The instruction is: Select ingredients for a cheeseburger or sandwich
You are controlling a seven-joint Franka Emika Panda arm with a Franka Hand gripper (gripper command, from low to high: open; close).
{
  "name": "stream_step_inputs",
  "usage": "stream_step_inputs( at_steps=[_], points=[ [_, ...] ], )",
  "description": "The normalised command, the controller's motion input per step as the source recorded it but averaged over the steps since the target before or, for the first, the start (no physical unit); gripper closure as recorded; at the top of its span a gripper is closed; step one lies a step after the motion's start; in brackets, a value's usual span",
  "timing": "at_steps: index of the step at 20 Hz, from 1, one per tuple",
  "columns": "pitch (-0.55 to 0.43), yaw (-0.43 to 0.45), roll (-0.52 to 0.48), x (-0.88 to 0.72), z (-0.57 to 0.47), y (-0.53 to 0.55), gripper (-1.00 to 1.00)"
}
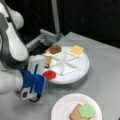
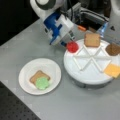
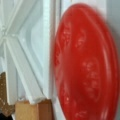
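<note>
Clearly the tomato disc [image 2: 72,46] is a thin, stiff, glossy piece, likely light and slippery, best pinched across its rim. It is bright red with faint moulded seed marks, lying at the tray's [image 2: 91,75] ten o'clock edge in a front view. The gripper [image 2: 65,41] sits right at it; its jaws are fully open. Bread [image 2: 37,76] and lettuce [image 2: 42,83] already lie on the plate [image 2: 26,68].

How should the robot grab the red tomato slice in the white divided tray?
Probably by its thin rim, coming in at a slant from the tray's outer side. The tomato disc lies on the rim of the divided tray, so a side approach from outside would likely clear the dividers. The gripper is right beside it. Fingers on opposite rim edges seem safest; the smooth top gives nothing to pinch.
</note>
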Motion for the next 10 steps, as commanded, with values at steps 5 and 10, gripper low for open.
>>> stream_step_inputs(
  at_steps=[5,10],
  points=[
    [0.002,0.102,0.285,0.15,-0.01,-0.17,-1.0],
    [-0.006,0.071,0.238,0.12,0.0,-0.11,-1.0]
  ],
)
